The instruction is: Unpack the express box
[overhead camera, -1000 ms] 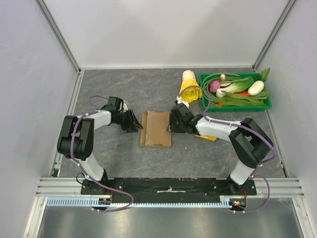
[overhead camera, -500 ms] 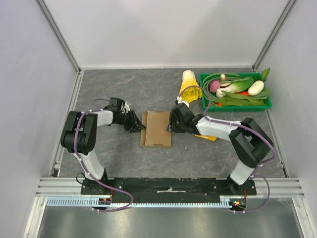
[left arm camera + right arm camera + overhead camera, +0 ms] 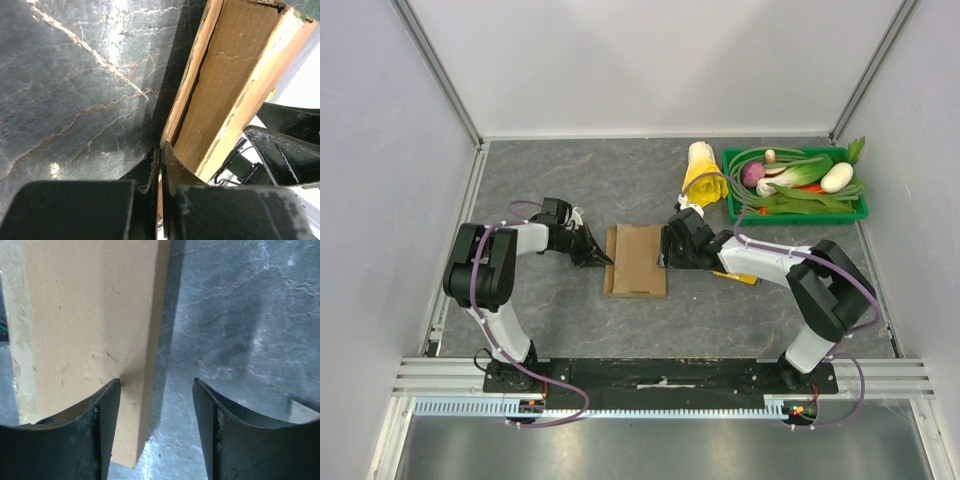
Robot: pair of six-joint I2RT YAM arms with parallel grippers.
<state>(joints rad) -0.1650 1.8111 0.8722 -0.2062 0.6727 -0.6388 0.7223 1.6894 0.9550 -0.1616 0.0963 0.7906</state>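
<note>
The express box [image 3: 635, 262] is a flat brown cardboard mailer lying in the middle of the grey table. My left gripper [image 3: 601, 256] is at its left edge. In the left wrist view the gripper [image 3: 161, 146] is shut on a thin cardboard edge of the box [image 3: 220, 90], where a dark slit shows along the lid seam. My right gripper [image 3: 666, 251] is at the box's right edge. In the right wrist view it [image 3: 156, 382] is open, with one finger [image 3: 100, 415] over the box top [image 3: 85, 315] and the other over the table.
A green tray [image 3: 797, 213] of vegetables stands at the back right. A yellow bag [image 3: 703, 168] lies beside it, just behind my right arm. A yellow piece [image 3: 744, 277] shows under the right forearm. White walls close in the left, back and right sides.
My left gripper has moved right to the box's left edge and its fingers have closed there. The right gripper and the box have stayed in place.
</note>
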